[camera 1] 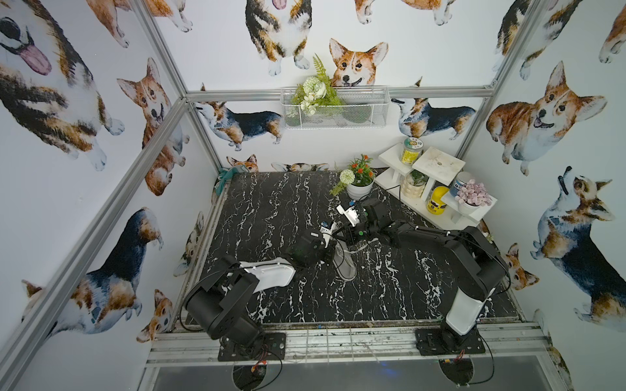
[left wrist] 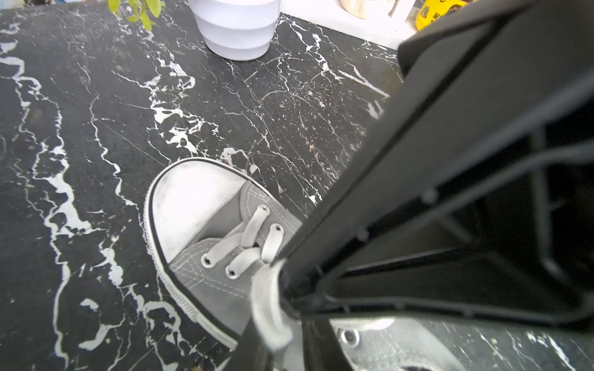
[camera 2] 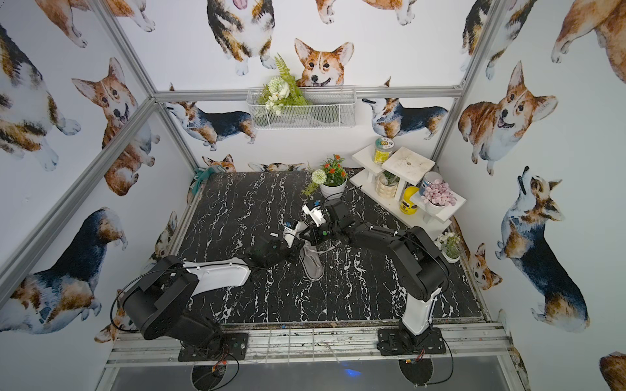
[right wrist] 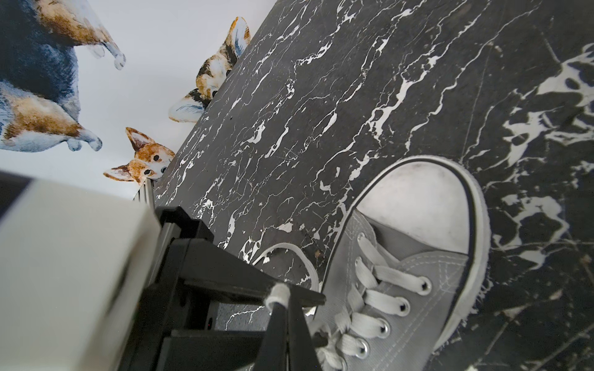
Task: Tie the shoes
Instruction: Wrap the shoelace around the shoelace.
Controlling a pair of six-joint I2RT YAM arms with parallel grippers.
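- The left gripper [left wrist: 278, 318] is reaching over the laced part of the shoe and is pinching a white lace [left wrist: 268, 298] between its jaws.
- The grey shoe [camera 1: 345, 267] is standing on its sole near the middle of the black marble table [camera 1: 271, 210], partly under both grippers.
- The right gripper [right wrist: 283, 305] is meeting the left one above the shoe; its jaws are closed and are holding a bit of lace at their tips.
- A white flower pot [camera 1: 359, 190] is standing behind, well apart from the shoe.

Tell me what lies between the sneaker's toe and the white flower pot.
Only bare marble tabletop, from toe cap to white pot, shown in the left wrist view.
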